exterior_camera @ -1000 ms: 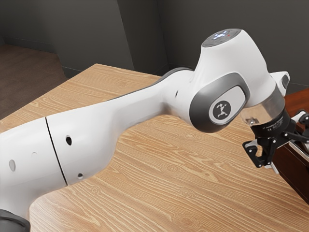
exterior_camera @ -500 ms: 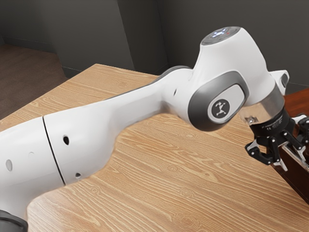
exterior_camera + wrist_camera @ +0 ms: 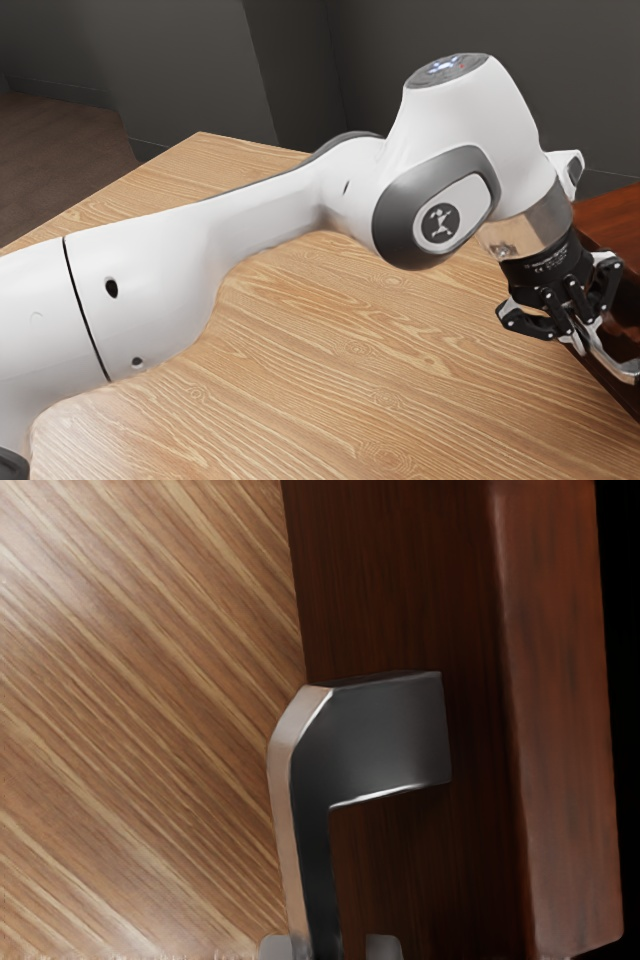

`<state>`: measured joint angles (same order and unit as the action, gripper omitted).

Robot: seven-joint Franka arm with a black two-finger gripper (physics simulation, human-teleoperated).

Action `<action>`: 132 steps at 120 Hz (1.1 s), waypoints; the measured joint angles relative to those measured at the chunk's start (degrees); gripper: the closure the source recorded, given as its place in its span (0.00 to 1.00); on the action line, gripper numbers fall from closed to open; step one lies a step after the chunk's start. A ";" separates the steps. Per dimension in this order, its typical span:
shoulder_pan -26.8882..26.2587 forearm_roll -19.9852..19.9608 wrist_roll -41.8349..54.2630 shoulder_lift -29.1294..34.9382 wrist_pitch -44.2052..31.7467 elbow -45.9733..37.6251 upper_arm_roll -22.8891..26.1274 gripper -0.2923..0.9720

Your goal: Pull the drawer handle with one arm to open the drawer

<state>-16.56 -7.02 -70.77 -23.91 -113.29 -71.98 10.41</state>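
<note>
- Exterior view: the white arm (image 3: pixel 250 250) comes in from the exterior view's left and reaches across to its right.
- The desk (image 3: pixel 350 390) is light wood with a strong wavy grain; a bare stretch of it lies under the arm.
- Behind the desk stand dark grey walls (image 3: pixel 180 60), which meet at a corner past its far edge.
- A brown floor (image 3: pixel 50 150) shows beyond the desk on the exterior view's left.
- The drawer (image 3: pixel 612 215), dark red-brown wood, sits at the exterior view's right edge, on the desk.
- Its metal handle (image 3: pixel 608 355) stands out from the front, low down and close above the desk.
- The black tool (image 3: pixel 572 325) points down and toward the drawer, right at the handle.
- Its fingers are closed in on the handle's bar, with the near end of the handle sticking out past them.
- Wrist view: the handle (image 3: pixel 360 745) is a grey bar with an angled bend, and one leg meets the drawer (image 3: pixel 400 600) front.
- Its other leg runs back under the hand.
- The front is dark and finely grained; a lighter reddish face adjoins it.
- The desk (image 3: pixel 130 730) lies beside the drawer, its grain running slantwise.
</note>
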 joint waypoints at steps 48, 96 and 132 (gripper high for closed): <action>0.17 0.09 -0.19 5.37 0.59 -6.80 -0.27 0.85; 1.77 -0.12 -0.34 12.68 0.18 -15.77 -0.41 0.85; 2.02 -0.61 -0.42 17.91 -0.66 -22.36 -1.04 0.85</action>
<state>-14.54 -7.63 -71.18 -6.00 -113.95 -94.33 9.37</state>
